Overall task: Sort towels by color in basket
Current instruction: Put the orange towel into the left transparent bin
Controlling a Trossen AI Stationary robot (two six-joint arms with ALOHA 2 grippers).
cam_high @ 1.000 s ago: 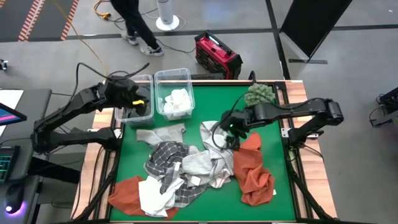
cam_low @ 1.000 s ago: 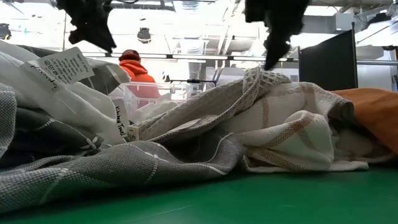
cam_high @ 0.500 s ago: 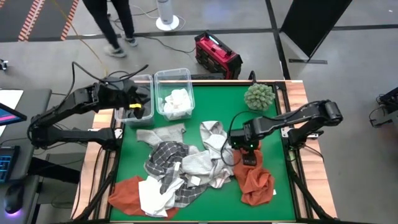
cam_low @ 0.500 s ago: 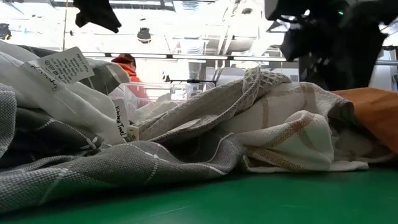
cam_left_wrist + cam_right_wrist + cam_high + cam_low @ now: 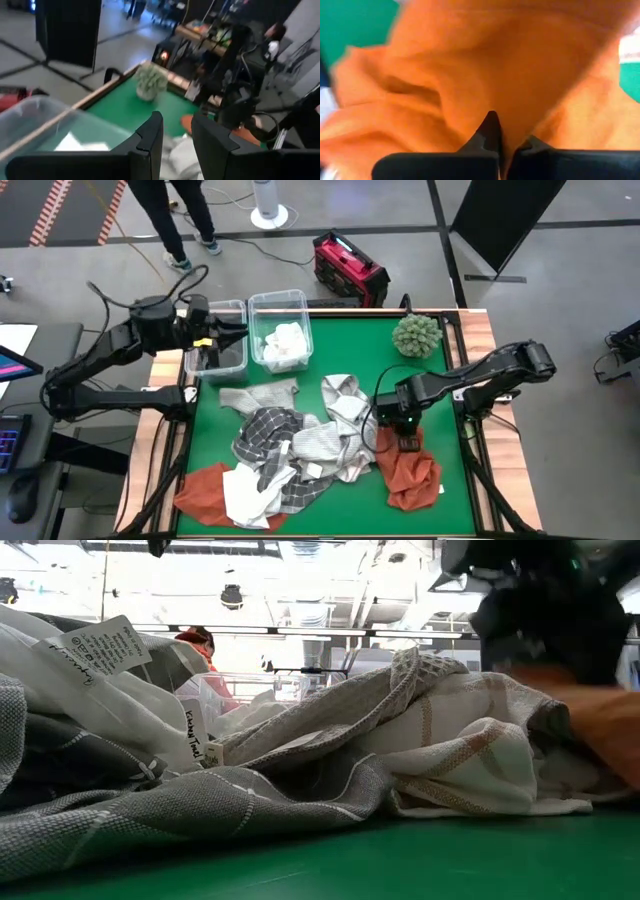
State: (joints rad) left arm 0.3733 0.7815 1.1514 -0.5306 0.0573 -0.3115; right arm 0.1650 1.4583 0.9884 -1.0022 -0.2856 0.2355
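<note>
Rust-orange towel (image 5: 408, 468) under the right pincer (image 5: 402, 430), fingers together; left pincer (image 5: 232, 338) spread above bins.

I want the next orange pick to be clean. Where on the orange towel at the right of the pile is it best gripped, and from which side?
Grip the orange towel on its raised fold at the end nearest the green ball, coming straight down from above. That part bunches upward and lies clear of the white checked towel, so a pinch there likely catches only orange. The right gripper sits there, fingers close together on the fabric.
</note>
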